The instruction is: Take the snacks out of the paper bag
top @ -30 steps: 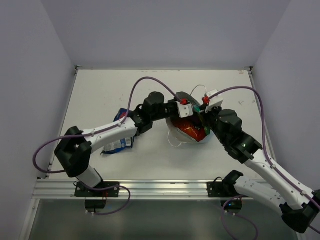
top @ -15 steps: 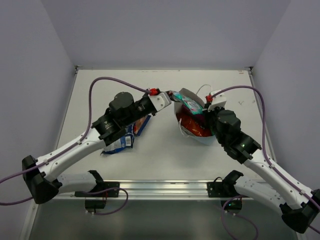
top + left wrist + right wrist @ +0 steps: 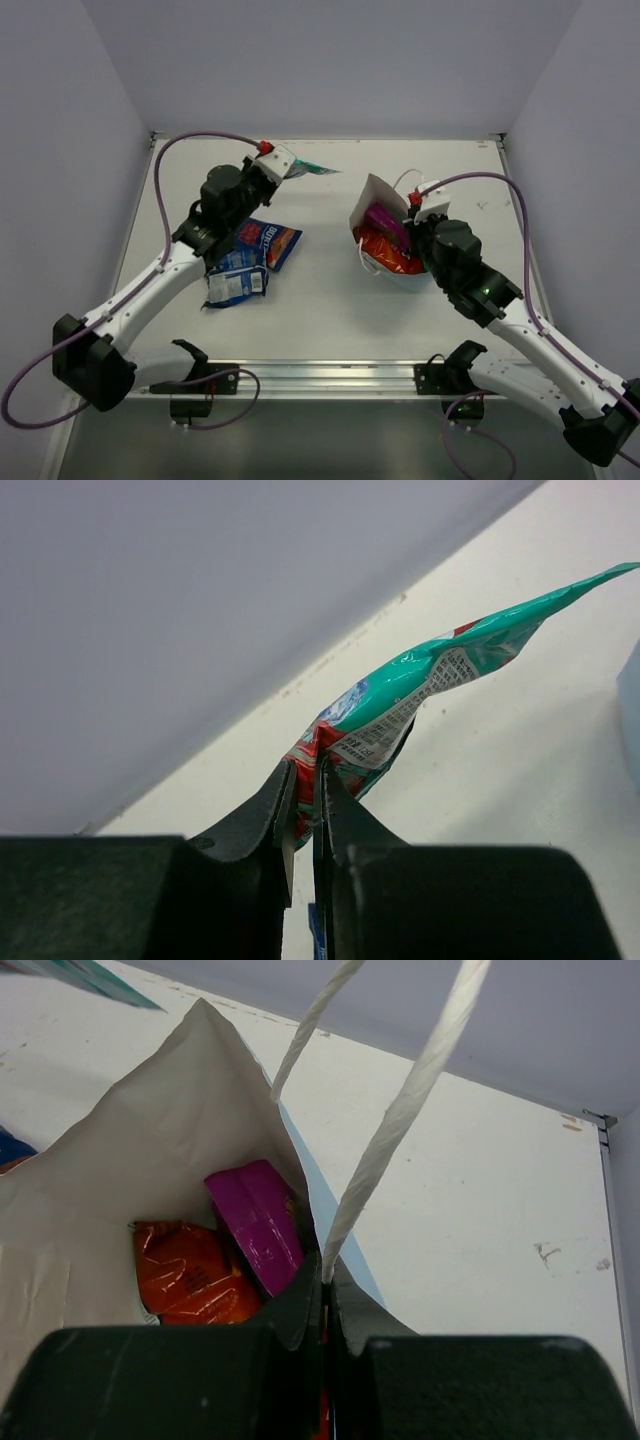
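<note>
Teal-white packet point(image 3: 420, 685) is pinched by one end in the left gripper point(image 3: 303, 790). The jaws are nearly closed, with only the foil between them, and the rest of the packet sticks out free. Left arm is stretched long toward the far-left of the table point(image 3: 330, 310), wrist up near the back wall point(image 3: 200, 600), well apart from the paper bag point(image 3: 372, 195).

Right arm is folded in over right-centre. Right gripper point(image 3: 325, 1295) is clamped tight on the bag's rim, right at the base of the white cord handles point(image 3: 400, 1120), and the bag mouth gapes open.

Inside the bag, the magenta-purple packet point(image 3: 258, 1225) leans on the white wall, with the orange-red packet point(image 3: 190, 1275) just beside it, touching.

On the table beside the left forearm lie the dark blue packet with red point(image 3: 270, 240) and the blue-white packet point(image 3: 235, 282). They're close together, and I can't tell if they overlap. Nothing lies between them and the paper bag except bare table.
</note>
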Controlling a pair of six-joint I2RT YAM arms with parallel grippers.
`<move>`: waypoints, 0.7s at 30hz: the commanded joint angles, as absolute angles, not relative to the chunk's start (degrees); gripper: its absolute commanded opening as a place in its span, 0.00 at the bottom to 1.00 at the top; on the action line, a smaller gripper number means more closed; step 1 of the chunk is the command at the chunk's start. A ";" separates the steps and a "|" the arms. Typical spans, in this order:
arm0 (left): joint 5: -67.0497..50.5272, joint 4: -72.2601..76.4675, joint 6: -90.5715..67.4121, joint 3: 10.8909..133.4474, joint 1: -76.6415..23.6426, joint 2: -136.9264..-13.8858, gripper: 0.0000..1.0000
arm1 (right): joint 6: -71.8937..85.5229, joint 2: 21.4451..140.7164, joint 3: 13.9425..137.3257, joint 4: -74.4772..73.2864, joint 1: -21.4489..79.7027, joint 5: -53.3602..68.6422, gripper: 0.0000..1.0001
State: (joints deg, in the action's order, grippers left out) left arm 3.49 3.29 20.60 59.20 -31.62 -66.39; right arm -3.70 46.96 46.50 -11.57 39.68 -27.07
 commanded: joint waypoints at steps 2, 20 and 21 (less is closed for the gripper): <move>4.13 13.43 17.14 59.15 -29.36 -76.09 0.00 | -5.97 46.32 49.30 -10.20 39.55 -24.52 0.00; -6.05 23.13 12.56 52.65 -28.21 -83.86 0.98 | -16.78 47.11 52.20 -9.22 39.64 -10.03 0.00; -7.72 21.81 13.00 52.99 -28.30 -81.06 1.00 | -17.22 47.28 52.56 -10.71 39.64 -8.80 0.00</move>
